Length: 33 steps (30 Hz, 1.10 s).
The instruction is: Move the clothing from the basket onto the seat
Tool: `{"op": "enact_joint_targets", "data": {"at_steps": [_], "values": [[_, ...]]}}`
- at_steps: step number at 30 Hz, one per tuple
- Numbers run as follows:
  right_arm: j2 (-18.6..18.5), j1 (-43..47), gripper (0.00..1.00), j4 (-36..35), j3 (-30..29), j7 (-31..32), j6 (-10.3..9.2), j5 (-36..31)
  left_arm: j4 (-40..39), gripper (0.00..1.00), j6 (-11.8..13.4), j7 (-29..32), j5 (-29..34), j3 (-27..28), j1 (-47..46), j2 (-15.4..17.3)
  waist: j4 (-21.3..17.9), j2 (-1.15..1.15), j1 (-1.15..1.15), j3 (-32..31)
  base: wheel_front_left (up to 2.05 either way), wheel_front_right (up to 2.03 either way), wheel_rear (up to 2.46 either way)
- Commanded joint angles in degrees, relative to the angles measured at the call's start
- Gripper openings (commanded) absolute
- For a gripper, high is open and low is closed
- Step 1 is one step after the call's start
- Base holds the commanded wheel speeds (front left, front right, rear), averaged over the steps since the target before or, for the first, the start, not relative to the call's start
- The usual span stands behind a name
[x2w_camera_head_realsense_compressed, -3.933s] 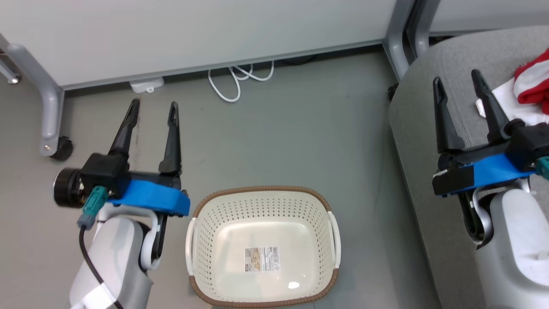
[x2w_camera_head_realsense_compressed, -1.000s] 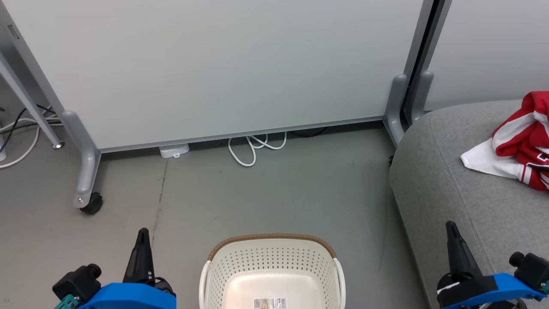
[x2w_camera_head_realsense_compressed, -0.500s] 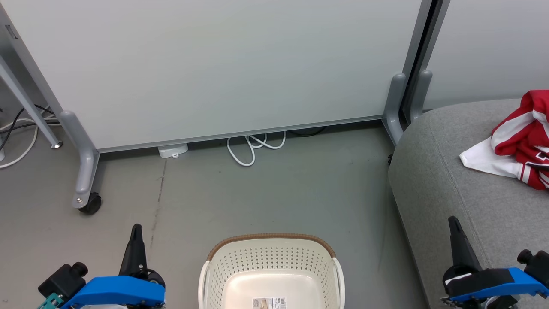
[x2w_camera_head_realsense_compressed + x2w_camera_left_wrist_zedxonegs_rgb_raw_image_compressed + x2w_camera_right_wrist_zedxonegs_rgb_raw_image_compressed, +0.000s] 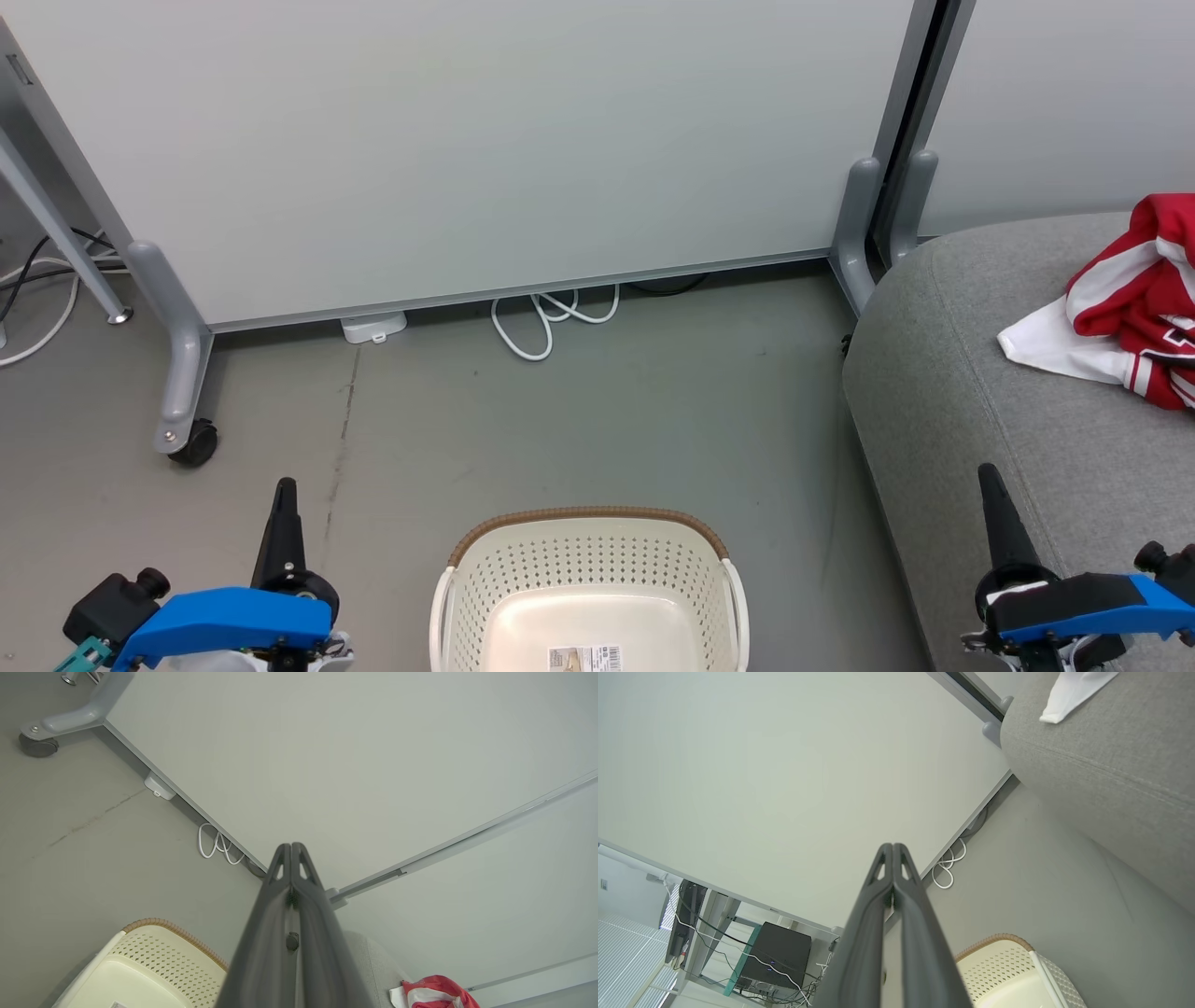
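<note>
Head view first. Shows the left claw (image 4: 283,487) pressed tight together, with nothing in it, just left of the basket (image 4: 588,516). Shows the right claw (image 4: 988,474) pinched shut too, holding nothing, beside or just over the near edge of the seat (image 4: 943,392), hard to tell which. Finds the clothing (image 4: 1125,299) up ahead and to the right of the right claw, well apart from it, heaped on the seat in red and white. Sees only a paper label (image 4: 585,658) at the bottom of the basket, between the two claws, so likely done or close to done. Cannot see the near end of the basket, though, so might miss a small bit of cloth hiding there. Could hook the clothing with the shut right claw by swinging forward and right, then drag it off the seat onto the floor (image 4: 597,420). Could knock the basket sideways by swinging the left claw to the right. Could not grab anything without opening up first. Best to move slowly and keep both claws away from the clothing.
</note>
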Motion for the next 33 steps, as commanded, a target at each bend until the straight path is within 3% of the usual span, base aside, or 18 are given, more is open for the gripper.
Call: {"op": "enact_joint_targets", "data": {"at_steps": [1,33], "values": [[-0.2,-1.6,0.0,-0.9,-0.2,0.4,0.02,1.5,-0.8,0.0,-0.2,0.3,-1.4,0.3,-1.5,0.4,0.0,0.0,0.0,0.0,0.0,0.0,0.0],[-0.3,-2.7,0.0,-1.0,-1.1,5.0,0.03,19.4,-1.2,0.0,-0.4,5.1,-19.0,2.8,-3.0,0.3,-0.5,0.0,0.0,0.2,0.0,0.0,0.0]]}}
